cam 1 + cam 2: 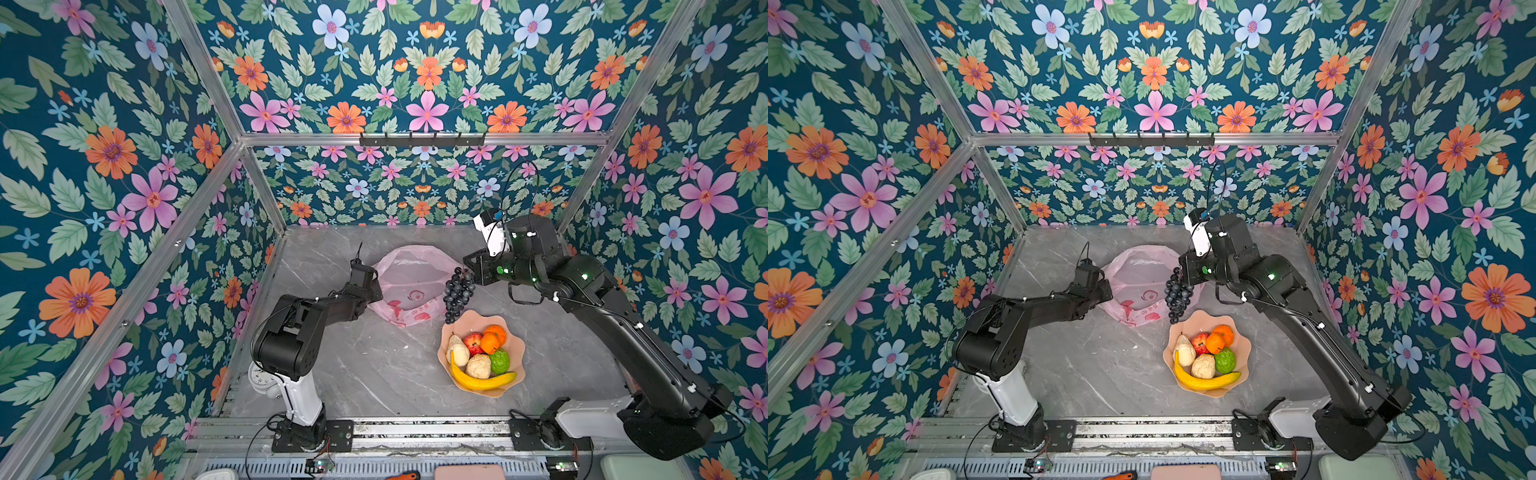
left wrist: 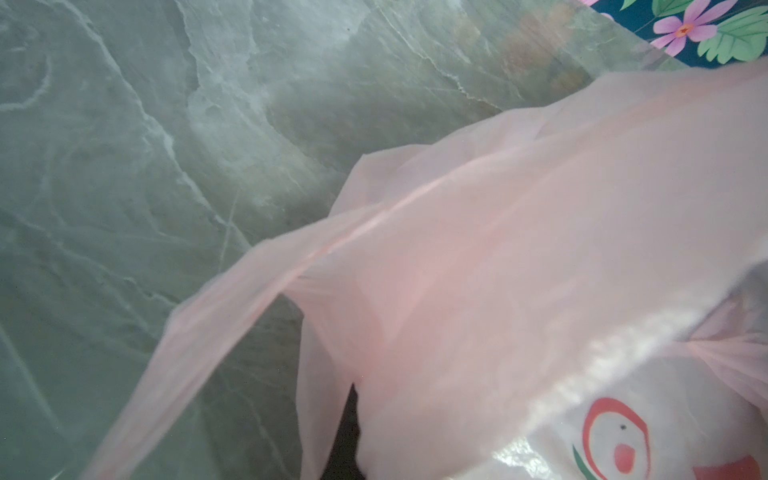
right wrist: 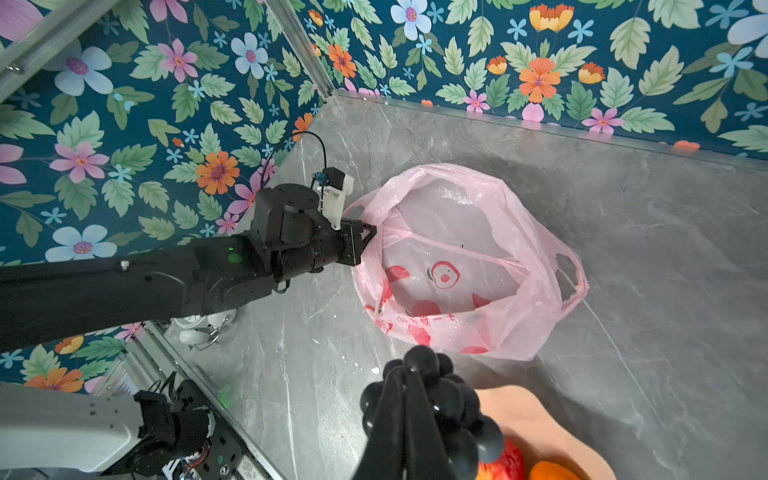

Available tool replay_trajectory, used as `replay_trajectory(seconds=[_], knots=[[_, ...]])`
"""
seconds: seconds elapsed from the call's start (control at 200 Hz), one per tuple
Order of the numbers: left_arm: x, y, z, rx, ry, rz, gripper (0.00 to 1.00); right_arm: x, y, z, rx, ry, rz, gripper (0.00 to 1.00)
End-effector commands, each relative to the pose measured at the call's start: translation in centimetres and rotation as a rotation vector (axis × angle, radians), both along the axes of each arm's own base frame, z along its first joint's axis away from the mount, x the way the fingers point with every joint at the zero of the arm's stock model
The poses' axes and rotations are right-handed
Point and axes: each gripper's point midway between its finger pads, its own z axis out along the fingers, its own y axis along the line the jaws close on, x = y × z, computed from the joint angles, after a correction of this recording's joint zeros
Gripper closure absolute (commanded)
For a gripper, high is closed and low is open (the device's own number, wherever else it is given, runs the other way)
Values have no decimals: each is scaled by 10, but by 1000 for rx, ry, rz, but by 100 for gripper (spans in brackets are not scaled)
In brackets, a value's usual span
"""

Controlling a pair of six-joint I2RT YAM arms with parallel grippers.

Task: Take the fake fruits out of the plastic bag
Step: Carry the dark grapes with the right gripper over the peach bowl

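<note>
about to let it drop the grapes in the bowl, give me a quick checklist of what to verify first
1. Right gripper shut on the grape bunch: ok.
2. Grape bunch clear of the plastic bag: ok, it hangs beside the bag.
3. Grape bunch over the bowl: not ok, only its lower tip reaches the far rim.
4. Room in the bowl: cannot tell; banana, apple, orange and green fruit already crowd it.
5. Left gripper holding the bag's edge: ok.
6. Bag empty of fruit: ok, none shows inside in the right wrist view.
</note>
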Motion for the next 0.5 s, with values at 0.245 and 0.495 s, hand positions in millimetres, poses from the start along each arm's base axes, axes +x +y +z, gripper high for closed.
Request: replay_trajectory(seconds=[0.245, 0.495], knots=[[2, 1, 4, 13, -17, -2, 100, -25, -11, -34, 2, 84, -17, 100], [3, 1, 3, 18, -17, -4, 100, -37, -13, -53, -3, 129, -17, 100]])
